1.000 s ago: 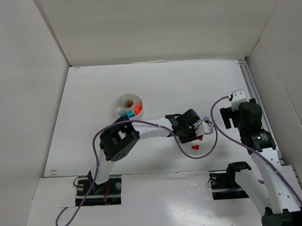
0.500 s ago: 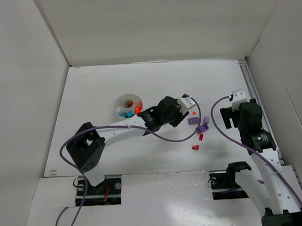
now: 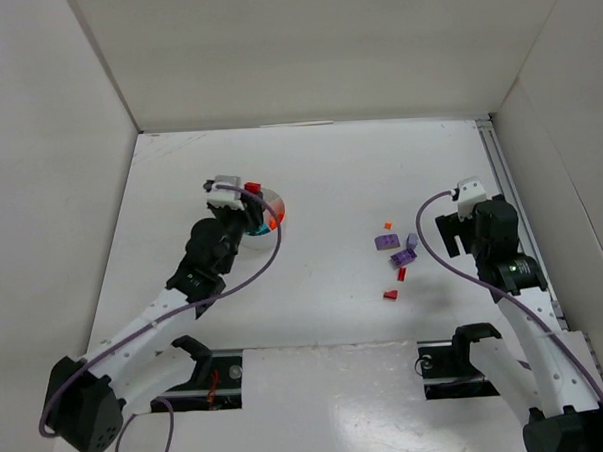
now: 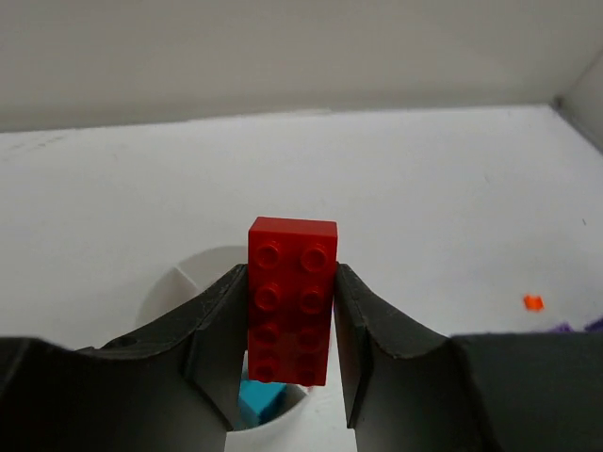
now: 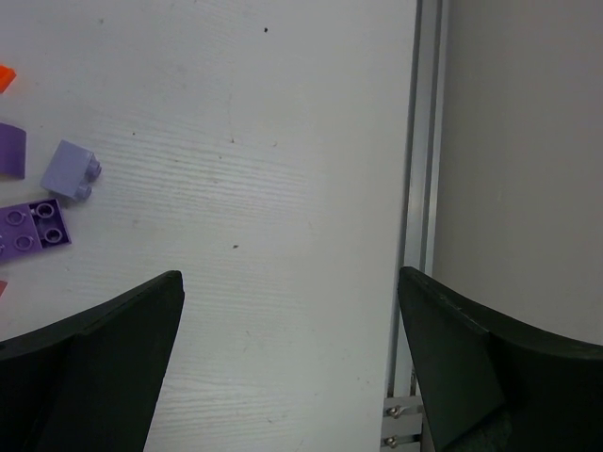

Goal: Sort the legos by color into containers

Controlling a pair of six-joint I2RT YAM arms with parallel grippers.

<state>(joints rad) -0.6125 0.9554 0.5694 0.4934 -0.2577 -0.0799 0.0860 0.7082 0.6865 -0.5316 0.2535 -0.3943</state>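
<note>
Top view: my left jaws pinch a red brick (image 3: 253, 187) above the far rim of the white divided dish (image 3: 279, 210). Open worktop (image 3: 319, 165) separates it from the loose purple bricks (image 3: 386, 241).

Left wrist: the left jaws stand narrowly parted, gripping the 2x4 red brick upright, with a teal brick (image 4: 259, 400) below.

Right wrist: my right jaws are spread wide and empty, beside the edge rail (image 5: 424, 141).

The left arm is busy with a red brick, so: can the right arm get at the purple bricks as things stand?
Probably yes. The right gripper is open and empty, the purple bricks lie loose on the table close beside it, and no arm or other thing stands between them.
</note>
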